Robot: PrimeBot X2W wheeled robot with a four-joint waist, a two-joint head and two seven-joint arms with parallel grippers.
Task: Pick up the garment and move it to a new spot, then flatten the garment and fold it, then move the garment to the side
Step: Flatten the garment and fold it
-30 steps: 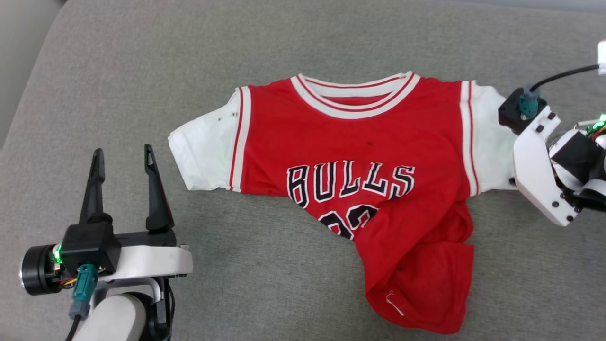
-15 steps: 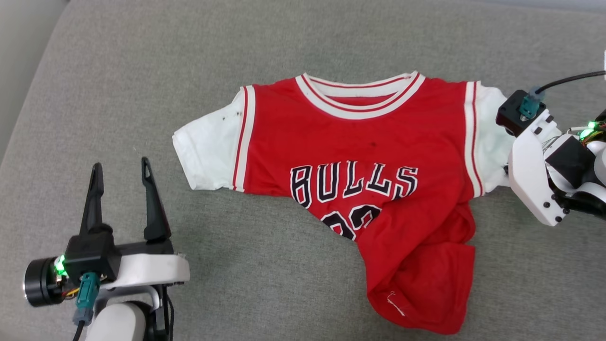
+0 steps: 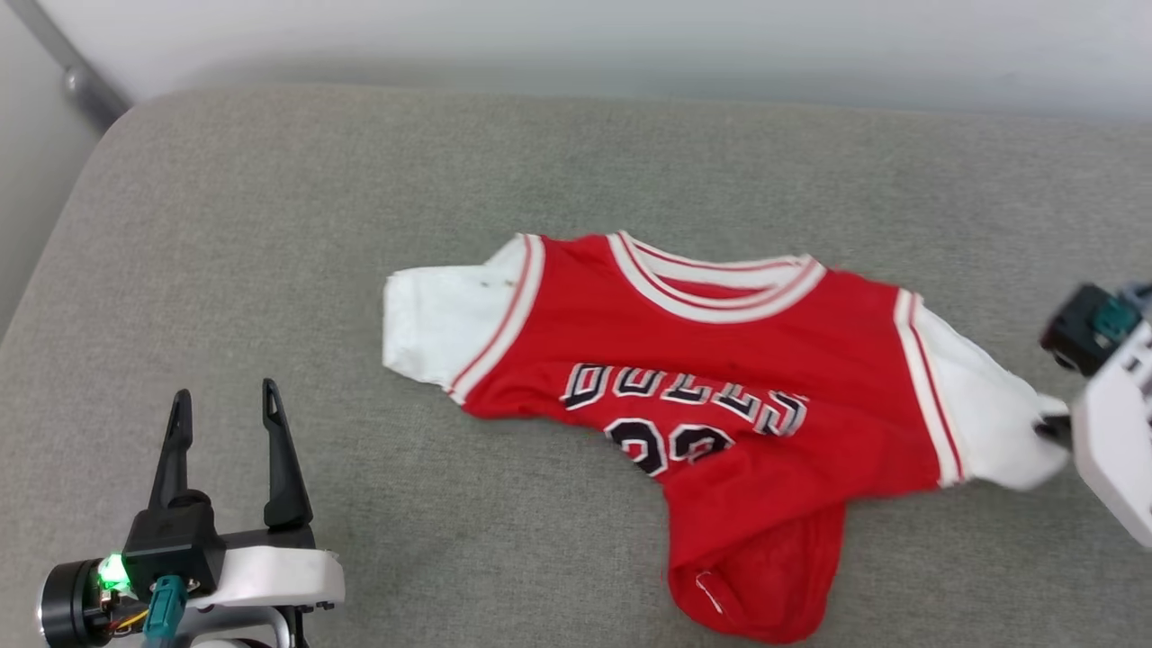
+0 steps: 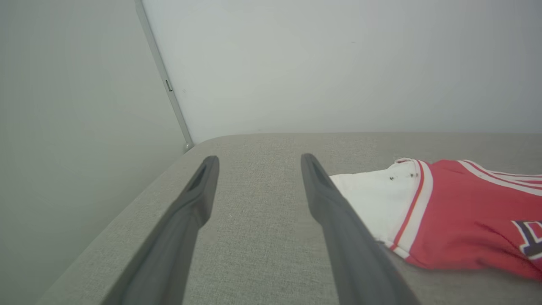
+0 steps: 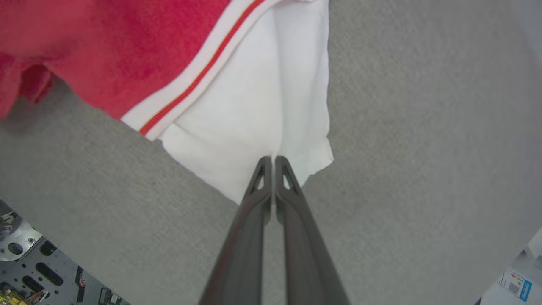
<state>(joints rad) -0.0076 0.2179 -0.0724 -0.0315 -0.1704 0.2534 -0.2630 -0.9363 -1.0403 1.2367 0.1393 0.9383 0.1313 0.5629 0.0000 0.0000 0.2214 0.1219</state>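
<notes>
The garment (image 3: 720,387), a red jersey with white short sleeves and black-and-white lettering, lies rumpled on the grey cushion (image 3: 270,225), its hem bunched toward the front. My right gripper (image 5: 273,163) is shut on the edge of the garment's (image 5: 254,97) white right sleeve, and the cloth puckers at its tips. In the head view that gripper (image 3: 1048,430) sits at the right edge against the sleeve. My left gripper (image 3: 223,405) stands open at the lower left, apart from the garment. The left wrist view has its fingers (image 4: 326,190) beside the other white sleeve (image 4: 372,199).
A pale wall (image 3: 630,36) rises behind the cushion, with a metal strip (image 4: 165,80) at the back left corner. The cushion's left edge (image 4: 127,212) drops off beside my left gripper. Part of the robot's base (image 5: 25,271) lies under the right wrist.
The right gripper has shut on the white sleeve and pulled it rightward and toward the front, stretching the jersey. The head camera has tilted up, bringing the wall into view. The left gripper stayed open.
</notes>
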